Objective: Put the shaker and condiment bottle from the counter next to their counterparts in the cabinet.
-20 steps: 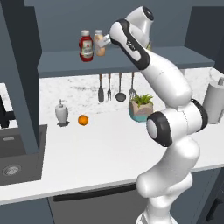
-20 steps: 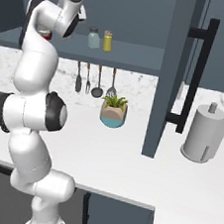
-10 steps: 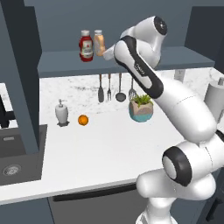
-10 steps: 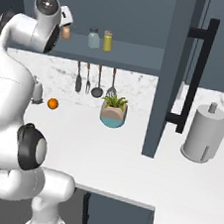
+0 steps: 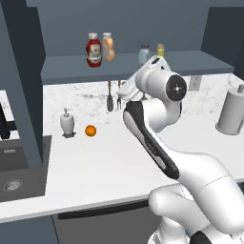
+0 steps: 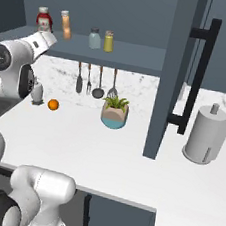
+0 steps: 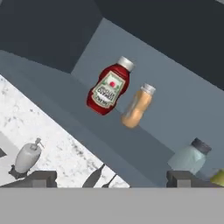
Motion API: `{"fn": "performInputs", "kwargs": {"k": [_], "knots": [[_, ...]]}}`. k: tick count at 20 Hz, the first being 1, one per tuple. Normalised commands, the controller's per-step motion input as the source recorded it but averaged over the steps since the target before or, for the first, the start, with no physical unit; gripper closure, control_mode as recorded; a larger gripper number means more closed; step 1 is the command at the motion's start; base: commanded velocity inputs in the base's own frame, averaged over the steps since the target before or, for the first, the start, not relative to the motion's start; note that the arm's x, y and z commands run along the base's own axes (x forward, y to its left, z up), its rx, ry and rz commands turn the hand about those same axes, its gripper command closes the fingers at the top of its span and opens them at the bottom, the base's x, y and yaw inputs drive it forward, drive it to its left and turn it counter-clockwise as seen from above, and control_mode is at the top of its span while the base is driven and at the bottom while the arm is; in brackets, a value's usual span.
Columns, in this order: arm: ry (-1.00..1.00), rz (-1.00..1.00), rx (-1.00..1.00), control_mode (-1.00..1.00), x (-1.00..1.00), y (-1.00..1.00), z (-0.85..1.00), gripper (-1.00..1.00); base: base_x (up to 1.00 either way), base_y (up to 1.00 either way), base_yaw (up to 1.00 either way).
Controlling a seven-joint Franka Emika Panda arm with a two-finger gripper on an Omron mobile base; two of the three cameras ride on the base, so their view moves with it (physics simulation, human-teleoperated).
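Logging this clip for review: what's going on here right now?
The pincer is open and holds nothing. On the cabinet shelf, the condiment bottle stands beside the red ketchup bottle, and the shaker stands beside the yellow shaker. Both items look placed. A soap dispenser and an orange sit on the counter.

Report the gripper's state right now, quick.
Gripper: open and empty, its two dark finger tips spread wide, pointing toward the dark blue-grey cabinet shelf.
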Motion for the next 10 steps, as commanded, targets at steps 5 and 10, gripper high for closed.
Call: {"fn": "performInputs", "kwargs": {"k": [5,10], "knots": [[-0.25,-0.22,-0.03,-1.00,-1.00,0.00,-0.48,-1.00,0.00,0.00,0.00],[-0.04,-0.12,0.00,-1.00,-0.99,0.00,-0.71,-1.00,0.00,0.00,0.00]]}}
